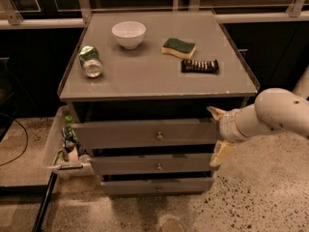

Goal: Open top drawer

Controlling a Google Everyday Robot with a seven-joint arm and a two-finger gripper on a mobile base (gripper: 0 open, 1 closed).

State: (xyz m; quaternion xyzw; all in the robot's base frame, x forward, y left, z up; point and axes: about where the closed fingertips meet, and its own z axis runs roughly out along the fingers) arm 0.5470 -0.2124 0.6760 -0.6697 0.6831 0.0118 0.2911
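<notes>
The top drawer [120,133] is a wide grey front with a small round metal knob [159,136] at its centre, just under the cabinet's top. It looks shut or nearly so. Two shorter grey drawer fronts sit below it, each with a like knob. My gripper [218,134] is at the drawer's right end, at the cabinet's right edge, on a white arm coming in from the right. Its two cream fingers stand apart, one [215,112] above and one [220,154] below, holding nothing. The gripper is well to the right of the knob.
On the cabinet top [145,79] lie a white bowl [129,34], a green can on its side [90,62], a green-and-yellow sponge [178,48] and a dark snack bar [200,66]. A white bin [50,149] with items stands at the cabinet's left on the speckled floor.
</notes>
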